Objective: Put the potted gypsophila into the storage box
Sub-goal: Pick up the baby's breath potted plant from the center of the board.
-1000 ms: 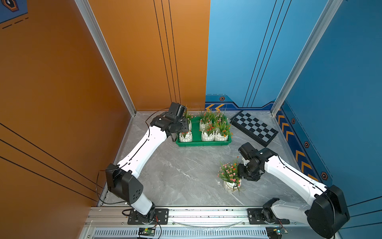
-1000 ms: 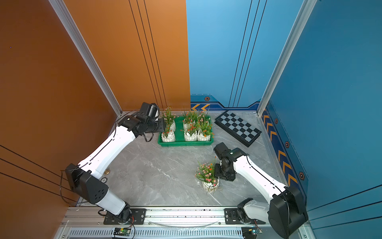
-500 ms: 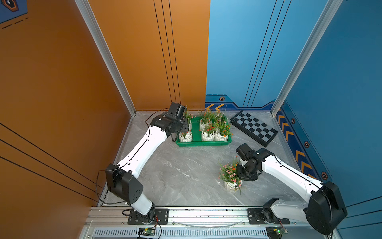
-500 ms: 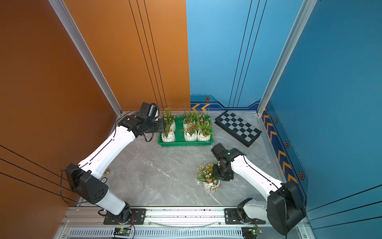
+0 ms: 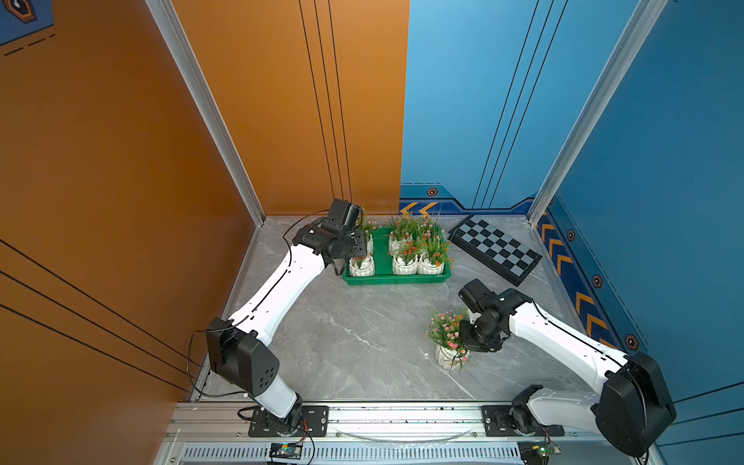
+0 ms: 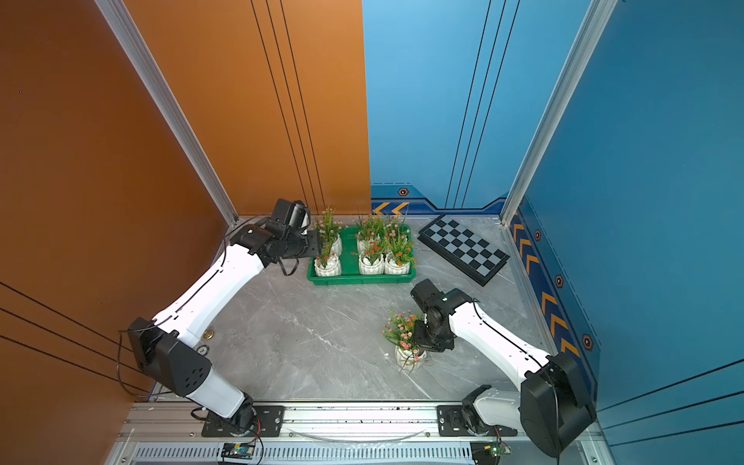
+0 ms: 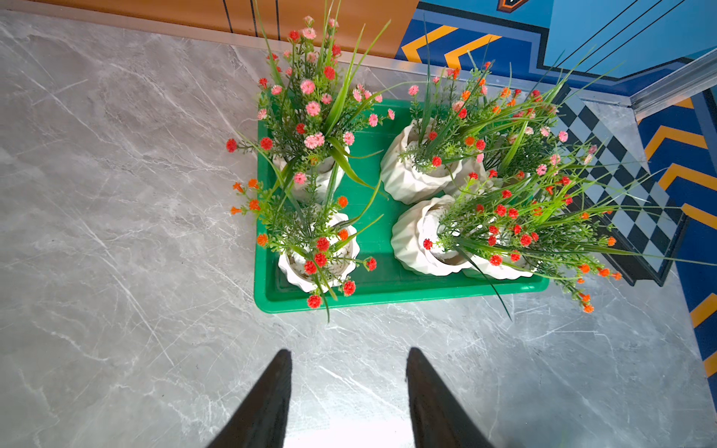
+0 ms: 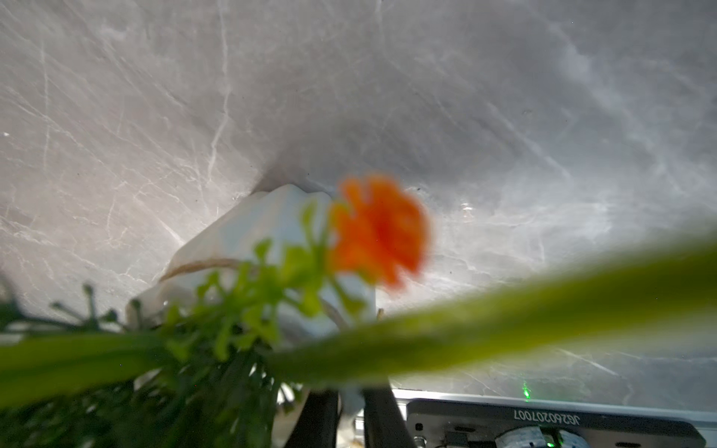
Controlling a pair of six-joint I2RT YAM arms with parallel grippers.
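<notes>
Boxed in by orange wall panels and blue wall panels, framed by silver corner posts. Grey, white-veined marble bench underneath, evenly lit; orange chevrons along the dark blue skirting; aluminium rail across the near edge.

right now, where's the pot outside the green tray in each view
In a top view: lone pot, by the right arm.
In a top view: lone pot, same spot.
Left wrist: not in it.
Right wrist: centre, behind an orange flower.
Shared landmark: grey marble table.

Left arm stretched forward, left pincer jaws apart — right arm elbow-bent, right pincer jaws pinched together
</notes>
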